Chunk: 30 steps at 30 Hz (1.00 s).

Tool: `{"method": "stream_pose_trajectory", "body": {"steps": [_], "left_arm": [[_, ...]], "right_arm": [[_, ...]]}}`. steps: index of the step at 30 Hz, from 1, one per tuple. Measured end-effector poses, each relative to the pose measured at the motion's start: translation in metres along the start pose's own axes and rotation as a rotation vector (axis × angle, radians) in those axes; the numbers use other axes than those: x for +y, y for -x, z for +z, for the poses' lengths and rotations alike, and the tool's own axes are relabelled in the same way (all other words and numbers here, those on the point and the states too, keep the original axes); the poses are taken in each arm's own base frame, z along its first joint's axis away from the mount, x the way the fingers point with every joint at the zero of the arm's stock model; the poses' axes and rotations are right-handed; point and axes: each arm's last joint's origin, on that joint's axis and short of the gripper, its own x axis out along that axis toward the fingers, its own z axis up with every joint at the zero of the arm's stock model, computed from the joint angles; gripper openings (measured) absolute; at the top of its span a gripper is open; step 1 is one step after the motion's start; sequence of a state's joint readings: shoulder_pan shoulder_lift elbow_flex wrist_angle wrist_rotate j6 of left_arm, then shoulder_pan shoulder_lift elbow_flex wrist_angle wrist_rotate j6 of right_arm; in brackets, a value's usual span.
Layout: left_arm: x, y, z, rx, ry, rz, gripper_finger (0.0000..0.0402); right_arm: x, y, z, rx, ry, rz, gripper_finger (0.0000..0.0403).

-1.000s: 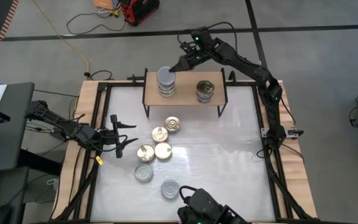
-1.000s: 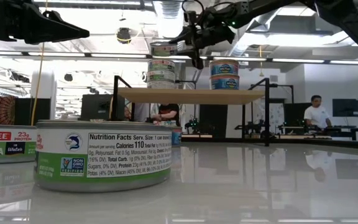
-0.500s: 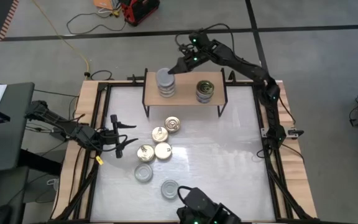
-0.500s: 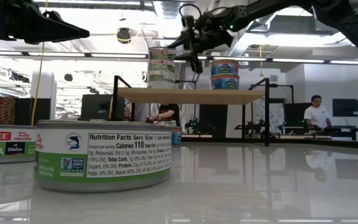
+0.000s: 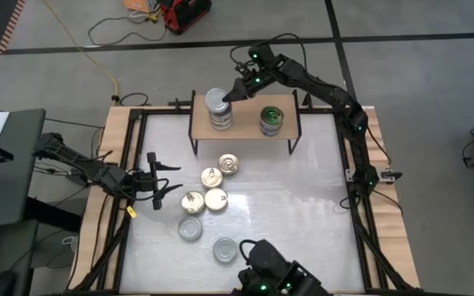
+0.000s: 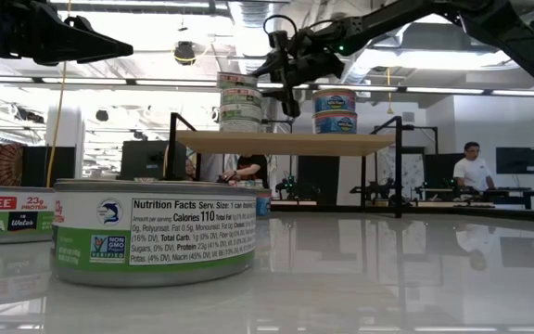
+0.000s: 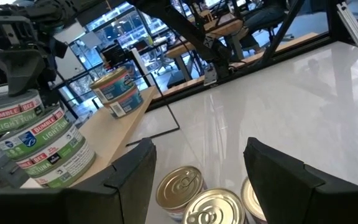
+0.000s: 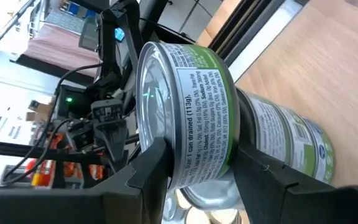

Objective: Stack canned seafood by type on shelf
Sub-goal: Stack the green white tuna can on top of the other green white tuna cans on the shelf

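The shelf [image 5: 245, 105] stands at the table's far side. On its left part is a stack of four green-labelled, silver-lidded tins [image 6: 239, 102]; my right gripper [image 5: 227, 94] is shut on the top tin [image 8: 191, 112]. On the shelf's right part stand two blue-labelled tins [image 6: 335, 109], the upper with a gold lid [image 5: 271, 121]. Several gold-lidded tins [image 5: 212, 177] and two silver-lidded ones [image 5: 190, 228] rest on the tabletop. My left gripper [image 5: 173, 179] waits open at the table's left, level, just left of the gold-lidded tins. My right gripper holds the top tin by the rim nearest it. One finger [image 8: 148, 168] lies against the lid side, the other [image 8: 260, 168] against the base side [image 8: 232, 146]. The fingers come nearly level from the table's right and far side. The tin sits upright on the stack.
The table's right half [image 5: 303, 205] is bare white surface. One tin [image 6: 153, 241] stands close before the low camera. The shelf's black legs [image 6: 399, 167] stand at its corners. A wooden frame [image 5: 113, 140] rims the table. People [image 6: 473, 169] sit in the room behind.
My right gripper has gone down and a little toward the table's left with the silver-lidded tin. The tin, which hung above the three stacked tins a second ago, now sits on top of them as a fourth.
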<state>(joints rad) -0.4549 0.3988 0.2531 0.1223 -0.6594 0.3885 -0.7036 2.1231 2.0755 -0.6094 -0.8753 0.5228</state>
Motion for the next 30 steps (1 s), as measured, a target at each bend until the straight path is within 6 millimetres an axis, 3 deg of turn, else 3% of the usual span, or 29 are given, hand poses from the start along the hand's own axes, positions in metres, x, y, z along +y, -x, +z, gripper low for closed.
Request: {"method": "stream_pose_trajectory", "body": {"steps": [8, 30], "left_arm": [[0.0, 0.0, 0.0, 0.0, 0.002, 0.0, 0.0233], [0.0, 0.0, 0.0, 0.001, 0.0, 0.001, 0.0233]], "right_arm": [[-0.009, 0.014, 0.004, 0.022, -0.028, 0.055, 0.0191], [-0.01, 0.027, 0.006, 0.038, -0.032, 0.117, 0.0187]]}}
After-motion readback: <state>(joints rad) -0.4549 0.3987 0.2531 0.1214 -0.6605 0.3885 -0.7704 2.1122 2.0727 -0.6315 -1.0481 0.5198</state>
